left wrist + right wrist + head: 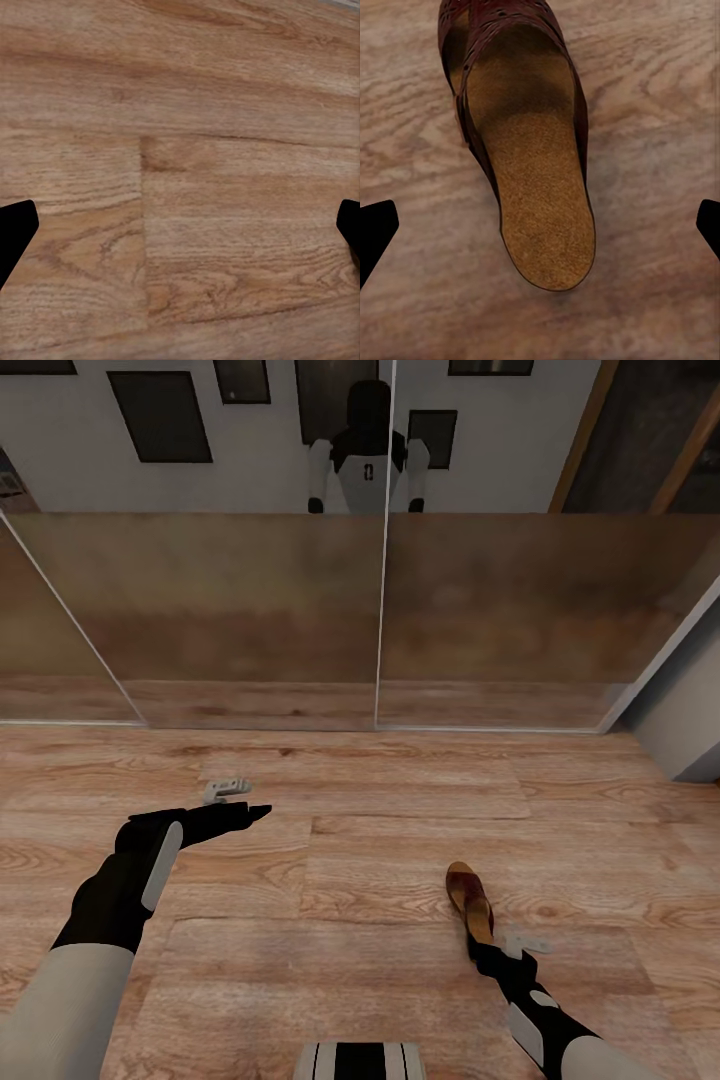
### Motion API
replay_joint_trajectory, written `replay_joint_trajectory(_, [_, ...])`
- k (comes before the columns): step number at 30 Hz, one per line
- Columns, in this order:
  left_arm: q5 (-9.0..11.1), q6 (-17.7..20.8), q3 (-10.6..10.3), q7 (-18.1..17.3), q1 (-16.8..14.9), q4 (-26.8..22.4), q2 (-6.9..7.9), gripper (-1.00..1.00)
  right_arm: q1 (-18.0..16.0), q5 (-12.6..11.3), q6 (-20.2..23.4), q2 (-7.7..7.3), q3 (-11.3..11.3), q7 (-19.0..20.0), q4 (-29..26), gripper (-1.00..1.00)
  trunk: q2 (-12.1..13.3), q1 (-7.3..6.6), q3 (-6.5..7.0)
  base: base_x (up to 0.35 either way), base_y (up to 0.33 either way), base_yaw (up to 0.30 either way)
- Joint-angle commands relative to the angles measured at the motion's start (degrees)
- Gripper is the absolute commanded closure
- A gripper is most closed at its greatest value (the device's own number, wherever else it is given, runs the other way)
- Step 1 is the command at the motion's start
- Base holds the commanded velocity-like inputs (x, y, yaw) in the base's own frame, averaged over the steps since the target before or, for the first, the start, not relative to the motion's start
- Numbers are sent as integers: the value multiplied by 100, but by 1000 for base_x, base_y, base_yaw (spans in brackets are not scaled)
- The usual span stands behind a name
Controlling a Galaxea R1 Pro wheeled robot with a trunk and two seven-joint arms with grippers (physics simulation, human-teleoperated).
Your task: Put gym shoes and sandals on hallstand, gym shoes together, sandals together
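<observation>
On the corridor floor, just ahead of the right claw (487, 950), lies one brown slip-on sandal (469, 900).

Its heel end points toward the claw and its dark-brown perforated toe strap (499, 22) points away, so the fingers (376, 229), spread wide to either side of the tan, grainy, cork-like footbed (536, 202), look lined up to close on the heel. The sole is a long rounded oval, lying flat on the light-brown wood-grain plank floor (400, 840). Further out, the left claw (255, 815) hovers with its fingers wide apart over bare planks, holding nothing, likely kept clear. Beyond stands the mirrored sliding-door wardrobe (380, 610), glossy and flat, reflecting the robot.
</observation>
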Motion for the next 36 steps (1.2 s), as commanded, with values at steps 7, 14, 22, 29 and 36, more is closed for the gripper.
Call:
replay_joint_trajectory(7, [33, 39, 8, -3, -3, -3, -1, -100, -3, -29, -21, 1, -3, 3, 7, -100, -2, -1, -36, 0, 0, 50])
replay_joint_trajectory(14, [33, 39, 8, -1, -3, -1, -1, -100, -3, -29, -21, 5, -3, 3, 7, -100, -11, 17, -248, 0, 0, 106])
replay_joint_trajectory(22, [33, 39, 8, 3, -3, 4, -1, -100, -3, -22, -21, 6, 4, 9, -5, -100, -22, 38, -472, 0, 0, 76])
replay_joint_trajectory(29, [33, 39, 8, 3, -3, 6, -1, -100, -3, -20, -21, -2, 6, 3, -10, -100, -24, 43, -519, 0, 0, 6])
replay_joint_trajectory(36, [33, 39, 8, 5, -3, 6, -1, -100, -3, -20, -21, -5, 7, 0, -15, -100, -26, 45, -542, 0, 0, 0])
